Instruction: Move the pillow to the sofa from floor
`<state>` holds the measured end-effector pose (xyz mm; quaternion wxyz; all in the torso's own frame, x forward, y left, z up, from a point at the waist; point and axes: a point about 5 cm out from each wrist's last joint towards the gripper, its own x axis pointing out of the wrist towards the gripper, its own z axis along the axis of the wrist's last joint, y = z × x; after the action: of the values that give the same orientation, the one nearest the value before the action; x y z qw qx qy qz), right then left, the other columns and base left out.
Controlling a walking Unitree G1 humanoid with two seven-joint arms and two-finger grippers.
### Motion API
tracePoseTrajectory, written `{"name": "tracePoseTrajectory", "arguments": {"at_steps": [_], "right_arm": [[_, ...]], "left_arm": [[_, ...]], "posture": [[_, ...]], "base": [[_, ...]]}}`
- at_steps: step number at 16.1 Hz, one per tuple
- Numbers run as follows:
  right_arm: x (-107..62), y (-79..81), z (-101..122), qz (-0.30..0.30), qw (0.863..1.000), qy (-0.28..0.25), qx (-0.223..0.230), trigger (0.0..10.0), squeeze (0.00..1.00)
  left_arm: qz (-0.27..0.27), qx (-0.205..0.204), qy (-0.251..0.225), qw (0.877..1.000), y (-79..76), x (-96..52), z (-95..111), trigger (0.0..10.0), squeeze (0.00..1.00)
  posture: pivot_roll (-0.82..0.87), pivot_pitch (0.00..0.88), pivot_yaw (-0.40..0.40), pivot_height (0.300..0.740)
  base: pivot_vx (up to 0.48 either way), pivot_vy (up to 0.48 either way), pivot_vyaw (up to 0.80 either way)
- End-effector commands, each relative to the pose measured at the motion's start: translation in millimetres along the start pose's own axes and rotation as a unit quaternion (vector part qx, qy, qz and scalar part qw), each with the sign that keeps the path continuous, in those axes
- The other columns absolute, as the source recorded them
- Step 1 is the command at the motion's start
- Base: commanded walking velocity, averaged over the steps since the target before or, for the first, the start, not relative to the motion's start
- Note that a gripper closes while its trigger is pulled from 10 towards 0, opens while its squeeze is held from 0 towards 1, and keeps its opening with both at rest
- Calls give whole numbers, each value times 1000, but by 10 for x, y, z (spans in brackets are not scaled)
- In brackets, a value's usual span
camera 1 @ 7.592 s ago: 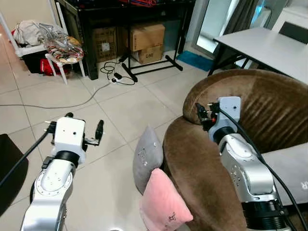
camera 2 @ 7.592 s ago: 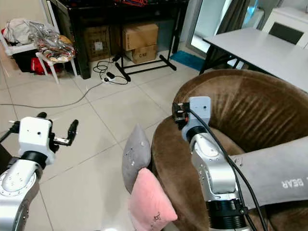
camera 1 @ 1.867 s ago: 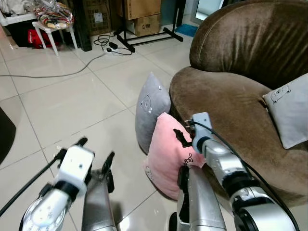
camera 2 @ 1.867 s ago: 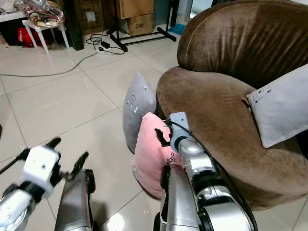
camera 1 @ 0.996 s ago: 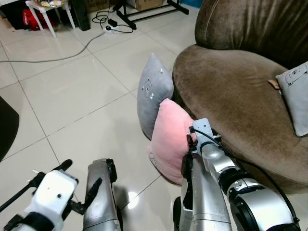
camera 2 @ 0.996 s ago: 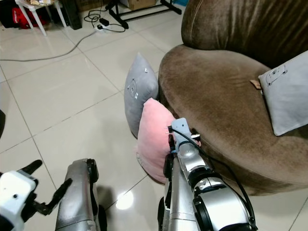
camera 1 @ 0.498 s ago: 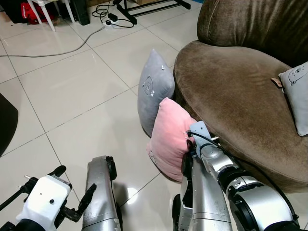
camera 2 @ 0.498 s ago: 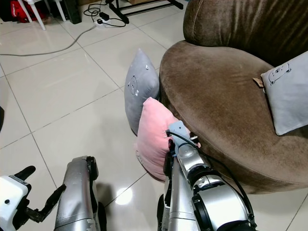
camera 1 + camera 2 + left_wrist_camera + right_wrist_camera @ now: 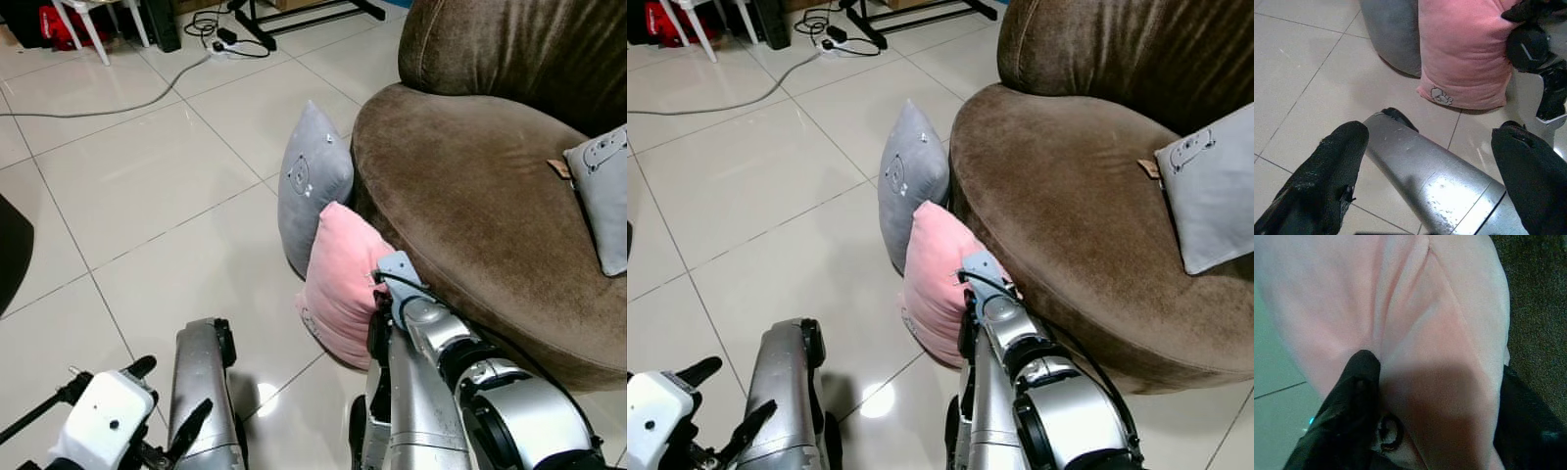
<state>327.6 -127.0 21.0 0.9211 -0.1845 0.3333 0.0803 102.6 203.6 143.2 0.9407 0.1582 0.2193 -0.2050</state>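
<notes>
Two pillows are propped upright on the tiled floor (image 9: 147,186) against the front of the brown sofa (image 9: 470,186): a pink pillow (image 9: 338,284) nearer the robot and a grey pillow (image 9: 312,186) just behind it, the two touching. The right claw (image 9: 1435,406) is placed at the pink pillow's sofa-side edge, spread wide, with the pillow's corner lying between its fingers; one finger (image 9: 1347,411) is pressed into the pink fabric, the other is seen between pillow and sofa. Whether the fabric is pinched cannot be told. The left claw (image 9: 1430,161) is held low over the floor beside the robot's silver leg (image 9: 201,392), well apart from the pillows, its fingers spread and nothing held. A second grey cushion (image 9: 602,191) lies on the sofa seat.
</notes>
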Motion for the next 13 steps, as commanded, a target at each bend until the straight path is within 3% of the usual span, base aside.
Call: {"name": "tracePoseTrajectory", "arguments": {"at_steps": [1, 3, 6, 7, 10, 13], "right_arm": [[-2, 85, -114, 21, 999, 27, 12, 0, 0], [-2, 105, -97, 27, 999, 23, 16, 0, 0], [-4, 159, -78, 45, 998, 13, 32, 0, 0], [-4, 167, -74, 49, 998, 12, 38, 0, 0], [-11, 252, -55, 73, 996, -5, 49, 0, 0], [-19, 324, -88, 83, 995, -11, 57, 0, 0]], "left_arm": [[-17, -5, -12, 1000, -44, -12, 58, 10000, 0], [-26, -15, -21, 999, -57, -8, 83, 10000, 0], [-91, -74, -66, 991, -191, -52, 199, 10000, 0], [-92, -76, -69, 990, -193, -53, 205, 10000, 0], [-65, -66, -65, 994, -62, -43, 156, 10000, 0], [-78, -66, -67, 993, 45, 12, 100, 10000, 0]], "posture": [[121, 149, -41, 437], [121, 147, -42, 437], [115, 140, -47, 437], [115, 140, -47, 437], [117, 129, -59, 437], [117, 104, -79, 437]], "base": [[0, 0, 0], [0, 0, 0], [0, 0, 0], [0, 0, 0], [0, 0, 0], [0, 0, 0]]}}
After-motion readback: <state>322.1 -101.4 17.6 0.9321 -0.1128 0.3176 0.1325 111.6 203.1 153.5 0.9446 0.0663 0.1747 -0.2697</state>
